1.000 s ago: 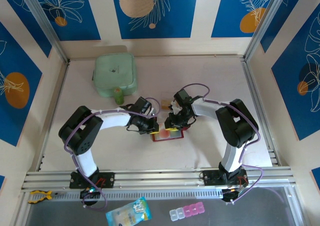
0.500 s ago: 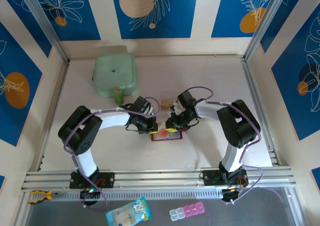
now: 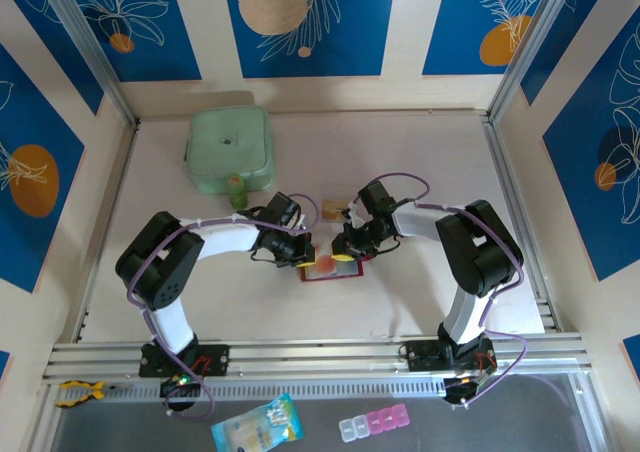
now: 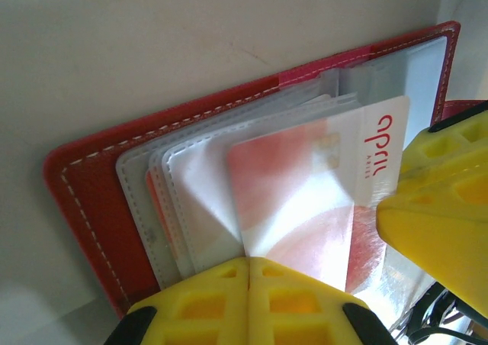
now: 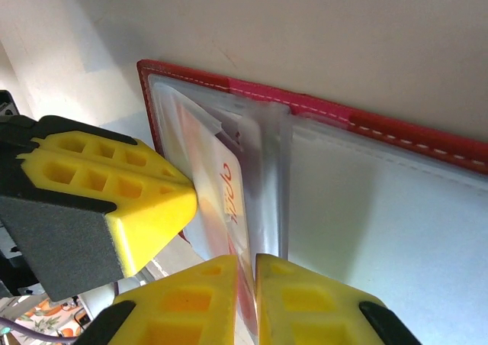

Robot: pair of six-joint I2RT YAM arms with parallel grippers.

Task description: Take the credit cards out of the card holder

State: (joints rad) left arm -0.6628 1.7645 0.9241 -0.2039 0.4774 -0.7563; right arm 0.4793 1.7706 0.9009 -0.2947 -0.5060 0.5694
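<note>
The dark red card holder (image 3: 328, 275) lies open on the table between both arms, with its clear sleeves (image 4: 191, 177) fanned out. A whitish credit card with red marks (image 4: 320, 185) sits partly in a sleeve. My left gripper (image 4: 248, 259) is shut, pinching a creased clear sleeve at the holder's left half (image 4: 84, 207). My right gripper (image 5: 255, 257) is shut on the edge of that whitish card (image 5: 229, 192), next to the holder's spine (image 5: 396, 127). Seen from above, the left gripper (image 3: 306, 257) and right gripper (image 3: 343, 252) meet over the holder.
A mint-green square pouch (image 3: 230, 149) lies at the back left. A small tan card (image 3: 330, 209) rests on the table just behind the grippers. Off the table's front edge lie a packet (image 3: 257, 424) and a pill box (image 3: 372, 424).
The right wrist has eased slightly to the right and the card holder has slid a little to the left. Both grippers stay at the holder.
</note>
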